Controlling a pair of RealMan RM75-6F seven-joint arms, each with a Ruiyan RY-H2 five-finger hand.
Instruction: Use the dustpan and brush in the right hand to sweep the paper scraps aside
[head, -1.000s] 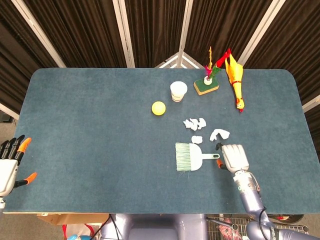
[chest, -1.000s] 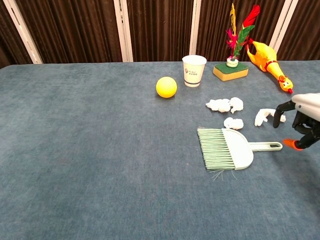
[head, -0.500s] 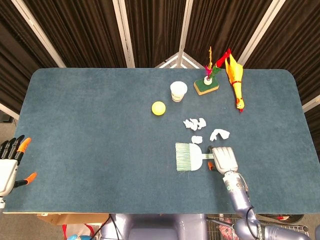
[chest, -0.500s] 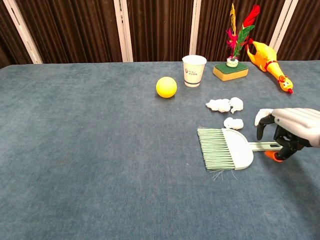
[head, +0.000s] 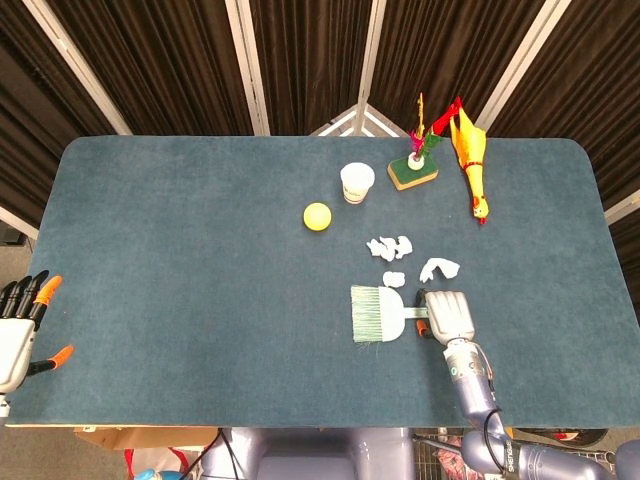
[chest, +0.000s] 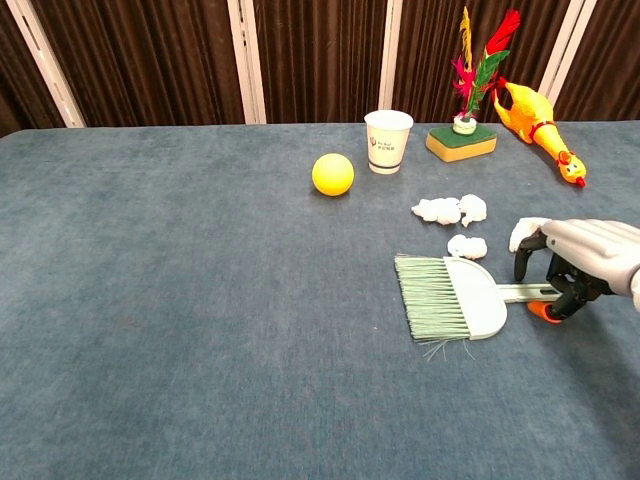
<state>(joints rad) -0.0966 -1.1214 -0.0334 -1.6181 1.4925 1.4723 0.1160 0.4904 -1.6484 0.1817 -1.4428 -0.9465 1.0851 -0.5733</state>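
Note:
A pale green brush nested in its dustpan (head: 378, 313) (chest: 450, 298) lies flat on the blue table, bristles to the left and handle to the right. White paper scraps sit just beyond it: a cluster (head: 389, 247) (chest: 448, 209), a small one (head: 394, 279) (chest: 466, 246) and one beside the hand (head: 438, 268) (chest: 522, 232). My right hand (head: 450, 315) (chest: 585, 255) hangs over the handle's end, fingers on the far side and the orange-tipped thumb at the near side, not clearly clamped. My left hand (head: 20, 330) hovers at the table's near left corner, fingers apart and holding nothing.
A yellow ball (head: 317, 216) (chest: 332, 174) and a white paper cup (head: 357, 182) (chest: 388, 141) stand behind the scraps. A sponge holding feathers (head: 412, 172) (chest: 460, 143) and a rubber chicken (head: 472, 165) (chest: 535, 125) are at the far right.
My right hand moved left from beside the handle's tip to over the handle's end, then its thumb drew in against the handle. The brush, scraps and left hand stayed put.

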